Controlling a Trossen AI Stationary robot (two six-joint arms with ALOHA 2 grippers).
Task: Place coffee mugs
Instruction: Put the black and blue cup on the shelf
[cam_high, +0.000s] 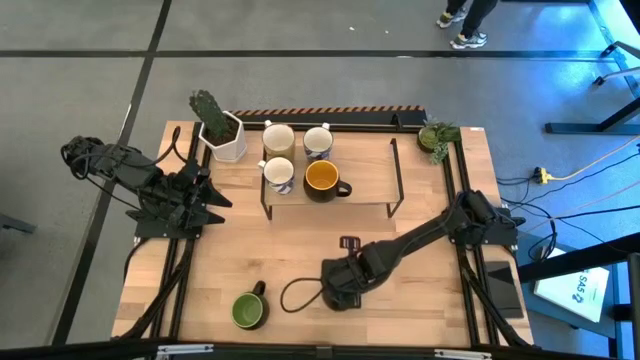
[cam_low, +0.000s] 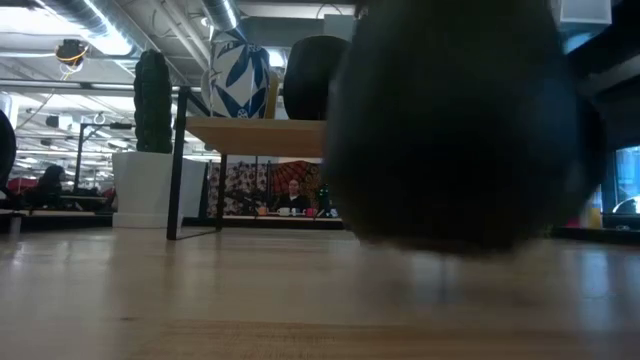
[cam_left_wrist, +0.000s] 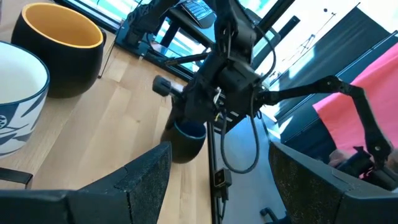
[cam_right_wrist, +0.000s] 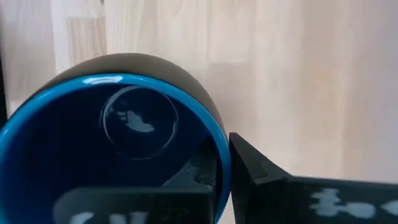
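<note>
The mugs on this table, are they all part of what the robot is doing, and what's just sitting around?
Part of the job:
- four mugs on the shelf: one cream, two blue-patterned, one orange-lined
- green-lined mug, on the table
- blue-lined mug, gripped by the right gripper

Just there:
- cactus pot
- leafy plant

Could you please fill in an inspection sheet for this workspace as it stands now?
Surface: wooden table, with a low shelf.
Job's things: four mugs on the shelf, including the orange-lined mug; green-lined mug on the table; blue-lined mug at the right gripper.
Clutter: cactus pot, leafy plant.
Grippers: left gripper open, waiting beside the shelf; right gripper shut on the blue-lined mug's rim.
Cables: black loop by the right gripper.
Surroundings: a person's feet beyond the table.
</note>
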